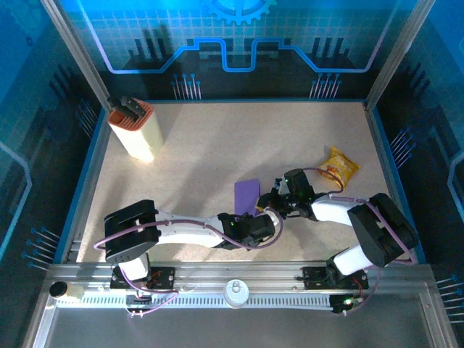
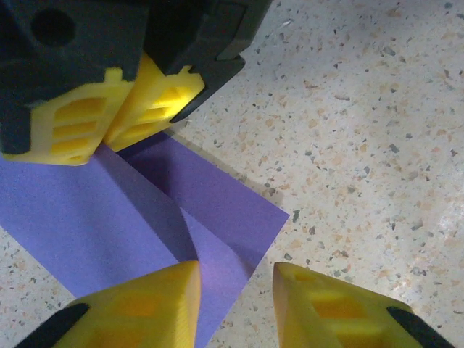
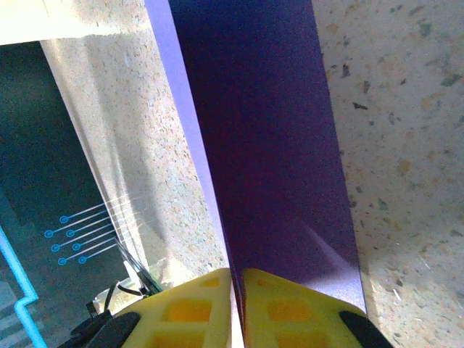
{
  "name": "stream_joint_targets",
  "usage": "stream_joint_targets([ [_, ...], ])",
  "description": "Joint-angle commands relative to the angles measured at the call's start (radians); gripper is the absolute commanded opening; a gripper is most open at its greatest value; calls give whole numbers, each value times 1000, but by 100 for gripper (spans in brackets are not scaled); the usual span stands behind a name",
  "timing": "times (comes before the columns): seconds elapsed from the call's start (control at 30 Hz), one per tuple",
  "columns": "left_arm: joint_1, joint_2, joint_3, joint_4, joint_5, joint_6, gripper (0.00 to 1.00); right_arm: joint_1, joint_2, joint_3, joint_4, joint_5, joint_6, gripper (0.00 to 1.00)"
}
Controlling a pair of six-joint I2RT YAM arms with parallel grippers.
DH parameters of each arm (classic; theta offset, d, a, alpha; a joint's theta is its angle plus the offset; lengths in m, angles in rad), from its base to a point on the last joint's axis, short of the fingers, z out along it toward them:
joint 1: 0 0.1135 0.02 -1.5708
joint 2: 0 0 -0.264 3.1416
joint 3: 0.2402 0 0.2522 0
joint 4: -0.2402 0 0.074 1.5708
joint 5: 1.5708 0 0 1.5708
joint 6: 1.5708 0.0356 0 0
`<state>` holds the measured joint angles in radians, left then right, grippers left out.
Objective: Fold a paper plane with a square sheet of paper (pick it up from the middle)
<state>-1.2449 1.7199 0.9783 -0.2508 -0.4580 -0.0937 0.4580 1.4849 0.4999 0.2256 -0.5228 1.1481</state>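
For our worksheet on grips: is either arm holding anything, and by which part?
The right gripper has one edge of the purple paper between its fingers, not yet pinched; the left gripper, fingers apart, holds nothing.

Purple paper (image 1: 247,194), creased, partly folded, on table (image 1: 217,145).

On the speckled table (image 1: 217,145), the thin purple square sheet of paper (image 1: 246,194) lies front of centre. The left pincer (image 1: 255,220) is at its near corner, the right pincer (image 1: 274,197) at its right edge. The tall cream-and-orange box (image 1: 135,130) stands back left. The yellow crinkly snack packet (image 1: 340,166) lies right, behind the right pincer.
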Motion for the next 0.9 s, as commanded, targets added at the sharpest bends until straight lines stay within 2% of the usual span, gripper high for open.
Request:
stream_joint_targets([
  [0.0, -5, 4, -8, -18, -18, 19, 30, 3, -12, 26, -12, 7, -12, 14],
  [0.1, -4, 4, -8, -17, -19, 18, 29, 2, -14, 28, -15, 7, -14, 14],
  [0.17, -3, 4, -8, -18, -17, 18, 24, 2, -15, 27, -19, 7, -14, 14],
  [0.23, -5, 4, -7, -18, -19, 20, 22, 3, -15, 25, -19, 6, -14, 14],
  [0.27, -5, 6, -5, -18, -18, 20, 17, 2, -15, 26, -19, 6, -14, 14],
  [0.4, -5, 3, -6, -12, -16, 15, 8, 2, -24, 23, -19, 8, -13, 16],
  [0.57, 6, -4, 4, -17, -3, -15, 0, -5, -92, 27, -134, 71, -61, 28],
  [0.67, 40, -20, 20, -28, 64, -49, 0, -30, -170, 27, -276, 142, -110, 36],
  [0.87, 146, -73, 6, 24, 331, -145, 0, -138, -364, -36, -451, 209, -169, 44],
])
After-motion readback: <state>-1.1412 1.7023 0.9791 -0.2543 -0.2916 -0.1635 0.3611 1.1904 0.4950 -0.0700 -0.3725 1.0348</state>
